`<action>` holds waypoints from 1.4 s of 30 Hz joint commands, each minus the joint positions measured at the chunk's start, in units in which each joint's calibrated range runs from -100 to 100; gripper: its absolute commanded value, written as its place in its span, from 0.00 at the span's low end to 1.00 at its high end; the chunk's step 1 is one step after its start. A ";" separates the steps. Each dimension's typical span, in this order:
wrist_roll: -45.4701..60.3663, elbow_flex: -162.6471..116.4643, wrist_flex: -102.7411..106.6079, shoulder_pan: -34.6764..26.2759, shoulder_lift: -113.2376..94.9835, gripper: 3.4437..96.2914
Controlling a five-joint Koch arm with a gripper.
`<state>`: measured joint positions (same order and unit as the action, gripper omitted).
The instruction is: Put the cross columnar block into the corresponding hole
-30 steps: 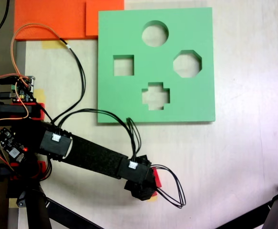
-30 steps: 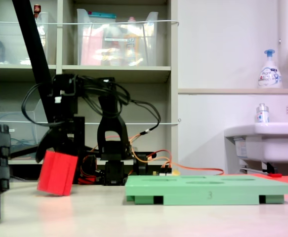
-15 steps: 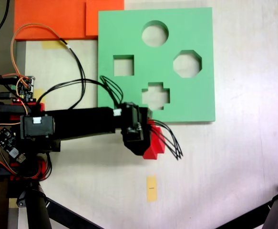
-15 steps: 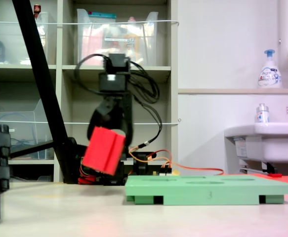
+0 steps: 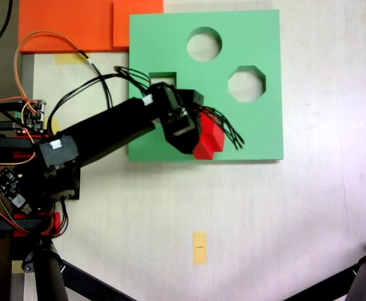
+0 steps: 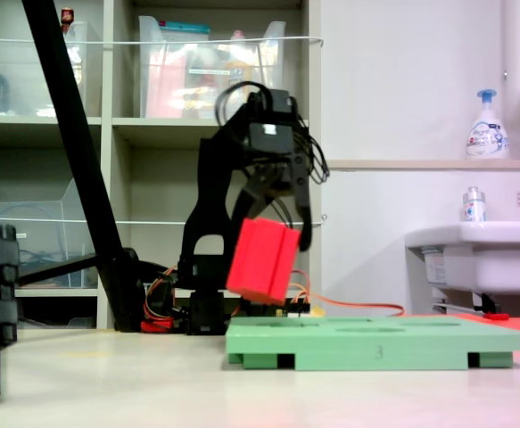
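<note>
Carry step right now: gripper (image 6: 273, 209) is clamped on the red block (image 6: 261, 260), holding it tilted in the air over the green board (image 6: 375, 339). Next it'll probably need straightening and lining up with the plus hole before lowering.

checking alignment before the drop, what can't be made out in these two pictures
- The plus-shaped cutout of the flat green foam board: covered by the claw and the bright red plus-section foam block in the first exterior view.
- All cutouts: in the second exterior view the board is edge-on, so none shows clearly.
- Block against hole: not settled in either view.
</note>
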<state>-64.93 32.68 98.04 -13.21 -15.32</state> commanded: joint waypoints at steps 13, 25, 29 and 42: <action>-2.39 12.29 1.96 -3.08 13.09 0.41; -2.74 12.19 1.96 -4.15 15.04 0.41; -2.74 12.19 1.96 -4.05 14.48 0.41; -2.83 11.99 1.96 -3.37 11.69 0.41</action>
<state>-67.28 40.81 98.34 -16.78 0.00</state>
